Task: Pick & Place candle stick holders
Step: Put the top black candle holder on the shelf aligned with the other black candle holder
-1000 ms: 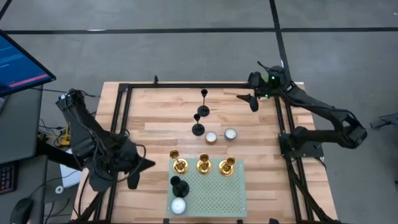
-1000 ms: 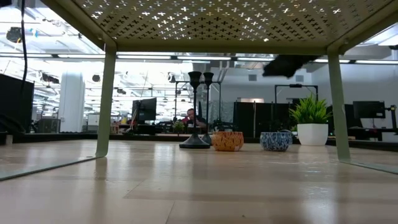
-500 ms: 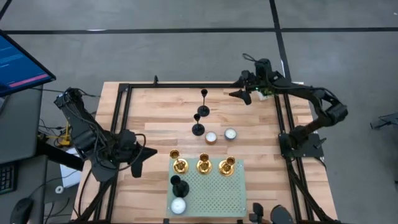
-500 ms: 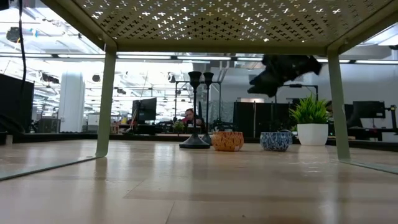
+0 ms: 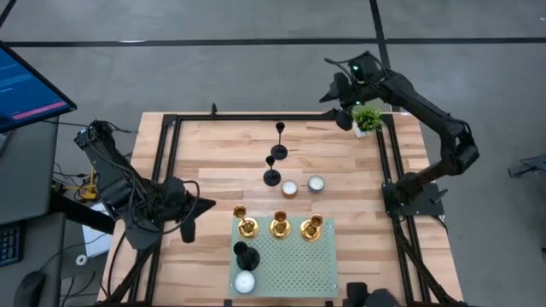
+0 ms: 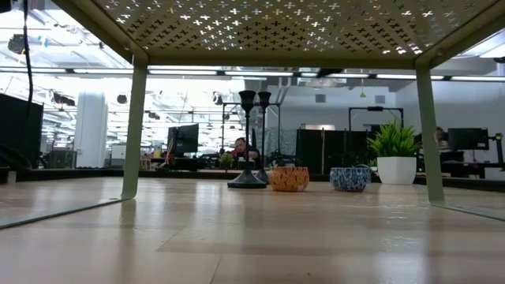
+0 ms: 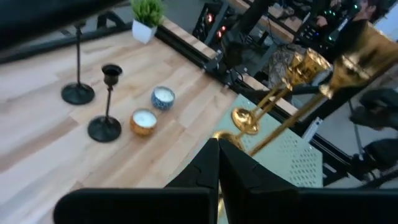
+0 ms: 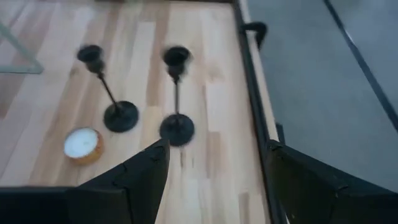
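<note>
Two matte black candle stick holders [image 5: 280, 141] [image 5: 273, 169] stand on their round bases on the wooden table; they also show in the right wrist view [image 8: 176, 99] [image 8: 107, 93]. Three gold holders [image 5: 246, 226] [image 5: 279, 226] [image 5: 311, 228] and one black holder [image 5: 246, 253] stand on a green perforated stand [image 5: 299, 260]. My right gripper [image 5: 339, 107] is open and empty, above the table's far edge, right of the two black holders [image 8: 217, 155]. My left gripper [image 5: 189, 228] is shut and empty at the near left, beside the stand [image 7: 219, 152].
Two small candle bowls [image 5: 289, 188] [image 5: 316, 183] sit between the black holders and the stand. A white candle [image 5: 245, 281] sits on the stand's near left corner. A green potted plant [image 5: 367, 119] stands at the far right corner. A black frame [image 5: 171, 136] rims the table.
My right gripper has risen and gone toward the table's far edge, leaving the low view and uncovering the potted plant. My left gripper has shifted a little toward the far edge. The holders have stayed where they were.
</note>
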`<state>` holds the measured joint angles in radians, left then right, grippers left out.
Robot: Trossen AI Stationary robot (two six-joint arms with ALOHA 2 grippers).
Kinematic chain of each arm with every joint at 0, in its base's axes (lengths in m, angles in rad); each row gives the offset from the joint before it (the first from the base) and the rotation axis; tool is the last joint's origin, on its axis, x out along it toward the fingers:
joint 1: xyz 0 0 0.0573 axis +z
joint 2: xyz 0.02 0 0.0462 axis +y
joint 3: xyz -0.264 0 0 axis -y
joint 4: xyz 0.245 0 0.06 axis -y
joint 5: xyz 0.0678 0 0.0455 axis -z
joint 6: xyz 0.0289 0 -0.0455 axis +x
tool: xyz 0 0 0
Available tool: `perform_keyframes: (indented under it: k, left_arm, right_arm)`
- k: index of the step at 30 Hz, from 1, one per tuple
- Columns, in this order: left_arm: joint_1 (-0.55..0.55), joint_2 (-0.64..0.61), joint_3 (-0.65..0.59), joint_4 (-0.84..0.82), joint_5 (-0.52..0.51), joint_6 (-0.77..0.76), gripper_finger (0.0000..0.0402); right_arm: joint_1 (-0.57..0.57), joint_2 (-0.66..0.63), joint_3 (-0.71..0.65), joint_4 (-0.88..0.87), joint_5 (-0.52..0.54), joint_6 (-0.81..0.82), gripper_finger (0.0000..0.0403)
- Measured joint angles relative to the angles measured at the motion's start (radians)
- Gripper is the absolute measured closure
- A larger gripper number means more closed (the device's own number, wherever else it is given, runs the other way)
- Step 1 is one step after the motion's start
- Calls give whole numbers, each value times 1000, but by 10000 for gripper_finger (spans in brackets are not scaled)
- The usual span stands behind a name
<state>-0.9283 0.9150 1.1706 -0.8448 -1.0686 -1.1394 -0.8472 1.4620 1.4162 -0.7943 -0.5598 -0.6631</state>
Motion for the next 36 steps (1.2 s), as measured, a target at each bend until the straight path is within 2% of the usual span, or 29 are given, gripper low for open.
perform_keyframes:
  k: [6, 9, 12, 17, 20, 24, 36]
  left_arm:
    - [0, 0, 0, 0, -17, 9, 398]
    - [0, 0, 0, 2, -20, 8, 396]
    - [0, 0, 0, 8, -20, 6, 394]
    - [0, 0, 0, 8, -20, 8, 393]
    - [0, 0, 0, 8, -8, 9, 393]
    - [0, 0, 0, 8, 20, 9, 393]
    - [-1, 0, 0, 15, 30, 36, 392]
  right_arm:
    - [137, 112, 209, -178, 208, -21, 147]
    - [198, 167, 310, -227, 271, -20, 142]
    - [255, 232, 403, -279, 350, 8, 122]
    - [318, 346, 514, -324, 484, 72, 64]
    - [347, 402, 566, -328, 510, 79, 32]
    - [375, 471, 625, -341, 515, 89, 9]
    - [389, 589, 704, -356, 493, 91, 14]
